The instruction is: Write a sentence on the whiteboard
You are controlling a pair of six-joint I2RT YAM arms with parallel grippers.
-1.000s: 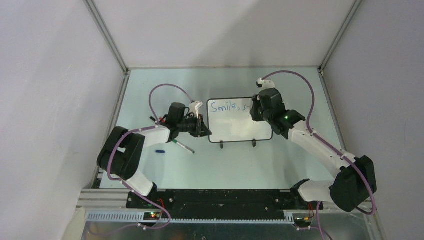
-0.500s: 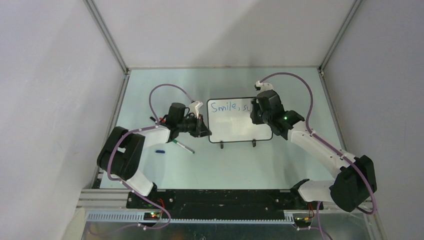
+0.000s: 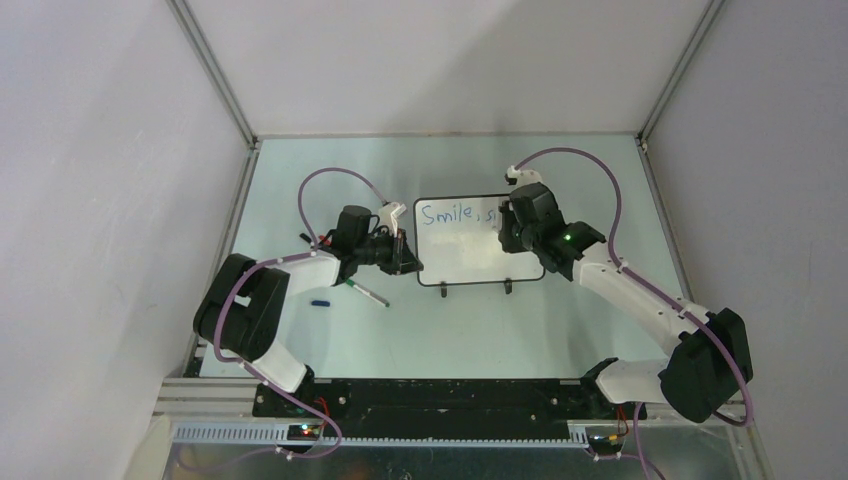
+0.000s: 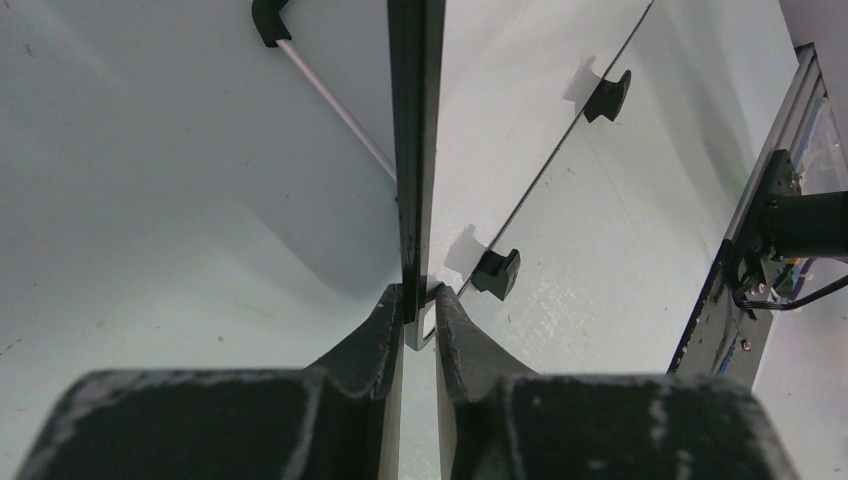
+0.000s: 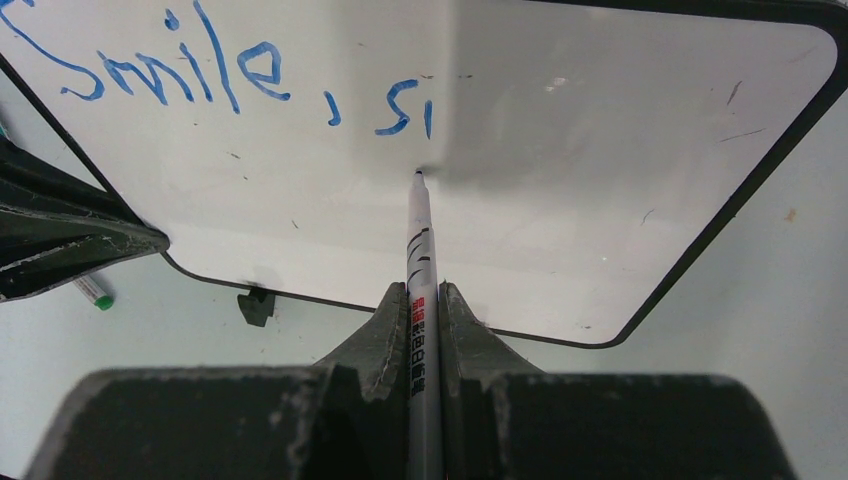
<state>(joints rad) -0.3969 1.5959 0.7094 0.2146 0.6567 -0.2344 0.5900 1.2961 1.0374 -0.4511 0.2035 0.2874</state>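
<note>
The whiteboard [image 3: 480,255] stands mid-table on two black feet. It fills the right wrist view [image 5: 600,180] and shows edge-on in the left wrist view [image 4: 415,150]. The sentence [image 3: 448,214] in blue reads "Smile, s" plus one stroke [image 5: 240,80]. My left gripper [image 3: 405,262] [image 4: 420,300] is shut on the board's left frame edge. My right gripper [image 3: 507,222] [image 5: 425,295] is shut on a white marker [image 5: 420,270], its tip at the board just below the last stroke.
A second pen with a green end [image 3: 366,293] lies on the table left of the board; its tip shows in the right wrist view [image 5: 93,291]. A small blue cap [image 3: 320,301] lies near the left arm. Enclosure walls stand on three sides.
The blue text has grown past "Smile, s" by a stroke. My right gripper has shifted slightly with the marker. The left arm has not moved.
</note>
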